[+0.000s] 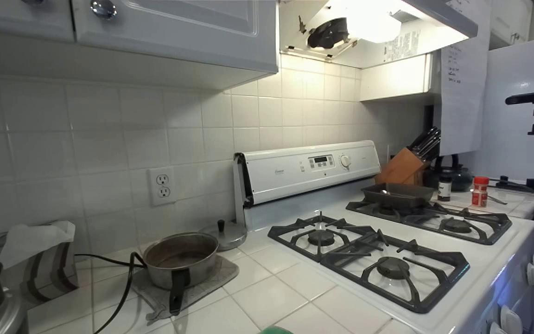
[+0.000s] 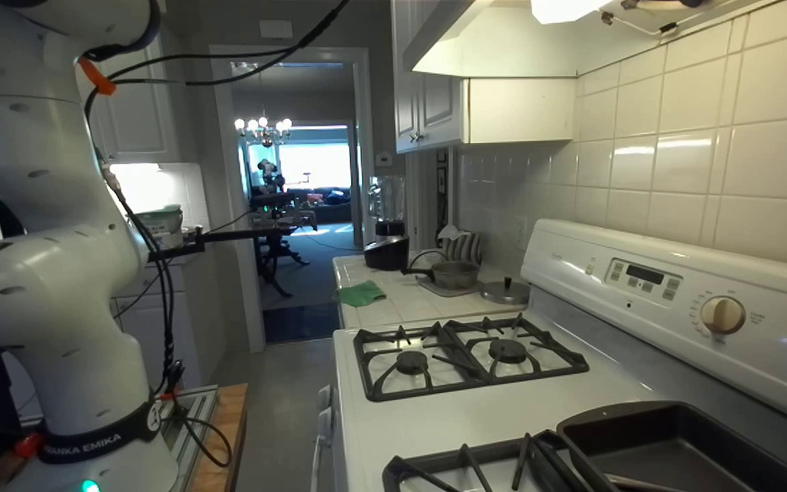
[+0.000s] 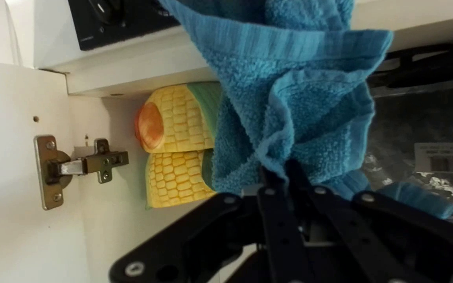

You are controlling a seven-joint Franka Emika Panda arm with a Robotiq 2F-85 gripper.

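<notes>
Blue towel [image 3: 293,94] clamped in the gripper [image 3: 283,175], before an open cupboard [image 3: 108,232].
Wrist view: fingertips [image 3: 298,175] partly buried in cloth; towel cut off at the top edge, masking part of two corn-shaped pieces [image 3: 177,125]. Dark shiny item [image 3: 411,125] at right unclear, its label [image 3: 444,157] illegible. Arm [image 2: 59,273] cropped in an exterior view.

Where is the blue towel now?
In the wrist view, upper centre: the blue towel is pinched in the gripper, just right of two yellow corn-shaped pieces in that picture.
</notes>
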